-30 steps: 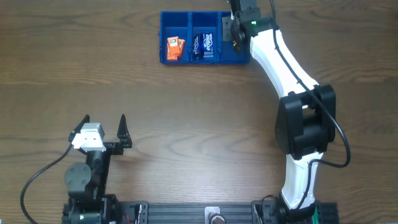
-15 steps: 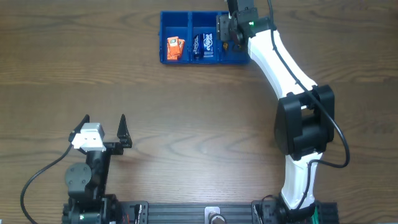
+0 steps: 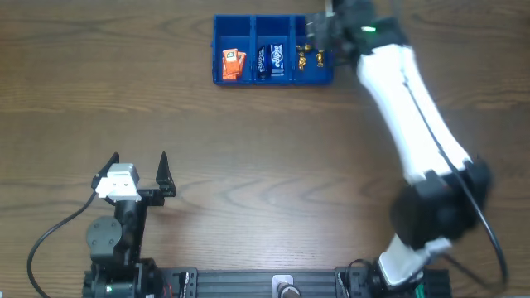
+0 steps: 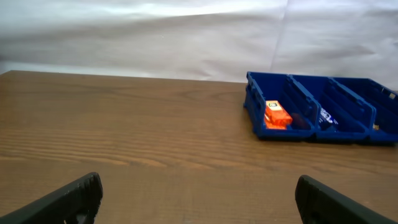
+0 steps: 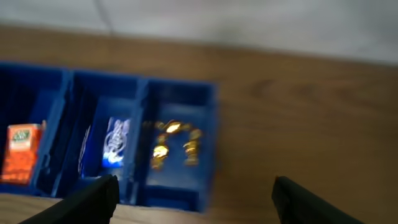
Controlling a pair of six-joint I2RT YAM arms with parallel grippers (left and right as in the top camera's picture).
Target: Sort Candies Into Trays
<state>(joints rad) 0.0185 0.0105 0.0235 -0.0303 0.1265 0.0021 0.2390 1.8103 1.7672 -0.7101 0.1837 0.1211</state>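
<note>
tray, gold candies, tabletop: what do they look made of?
Tray: likely moulded plastic, judging by the uniform blue, thin divider walls and slight sheen.
Gold candies: probably foil wrappers, going by the bright metallic glints. The contents are hidden.
Tabletop: matte brown wood grain. Cannot tell whether it is solid wood or laminate.

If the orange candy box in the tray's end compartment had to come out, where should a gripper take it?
Probably from straight above, closing across the narrow width of the orange candy box. It lies flat, lengthwise in its compartment, and the walls of the blue tray block sideways approach; finger room beside it looks tight.
</note>
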